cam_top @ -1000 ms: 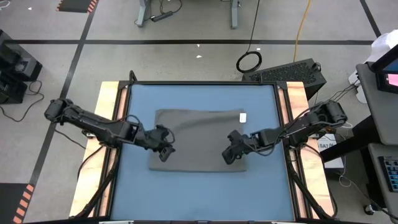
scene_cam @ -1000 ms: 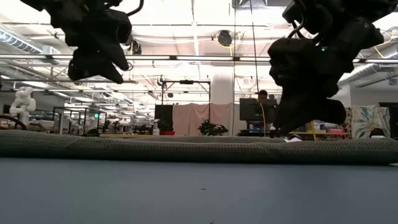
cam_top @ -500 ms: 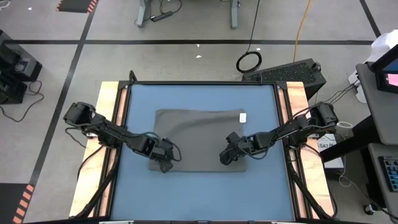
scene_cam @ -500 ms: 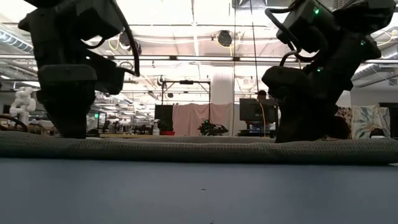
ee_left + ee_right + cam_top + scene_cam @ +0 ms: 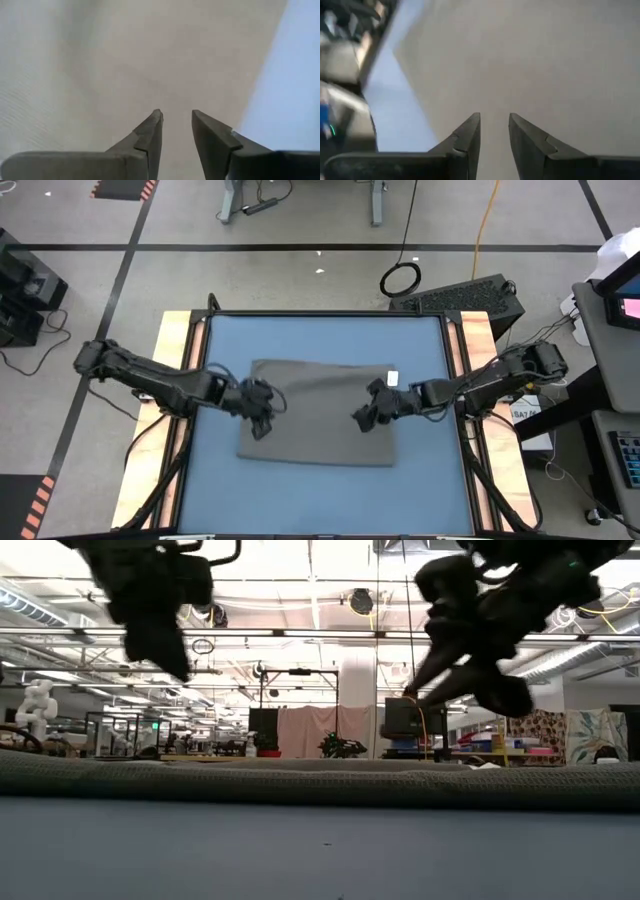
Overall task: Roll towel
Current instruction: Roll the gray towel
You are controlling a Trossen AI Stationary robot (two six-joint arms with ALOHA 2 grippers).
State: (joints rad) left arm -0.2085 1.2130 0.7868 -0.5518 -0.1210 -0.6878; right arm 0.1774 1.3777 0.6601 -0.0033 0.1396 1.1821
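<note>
My left gripper (image 5: 263,420) hangs above the towel's (image 5: 318,415) nine o'clock end, fingers (image 5: 150,132) a narrow gap apart with nothing between them. My right gripper (image 5: 362,417) hangs above the three o'clock side, its fingers (image 5: 467,132) equally narrow and bare. The grey-brown towel lies flat at the middle of the blue table (image 5: 320,335), its white tag (image 5: 392,378) toward two o'clock.

Grey-brown towel (image 5: 318,412) flat and unrolled mid-table, white tag (image 5: 392,378) at far-right corner
</note>
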